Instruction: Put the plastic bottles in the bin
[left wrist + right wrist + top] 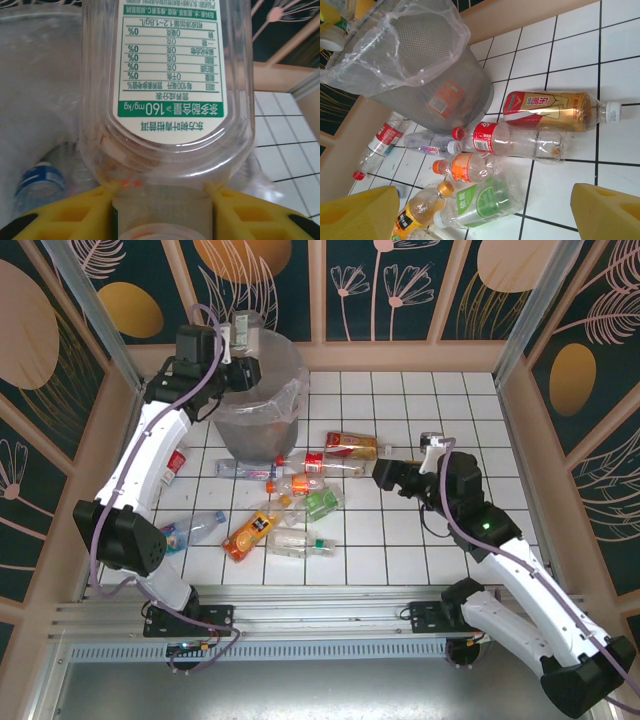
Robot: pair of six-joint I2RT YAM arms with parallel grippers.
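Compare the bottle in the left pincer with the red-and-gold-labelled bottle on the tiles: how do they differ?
Pose: the held bottle is clamped at its neck in the left pincer above the bin. The red-and-gold bottle lies on its side on the tiles, untouched.
Label: the held bottle's is green and white, while the red-and-gold bottle's is red and gold.
Both are clear plastic.

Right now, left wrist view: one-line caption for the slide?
Left gripper holds a clear green-labelled bottle by its neck over the bag-lined bin, another bottle already inside.
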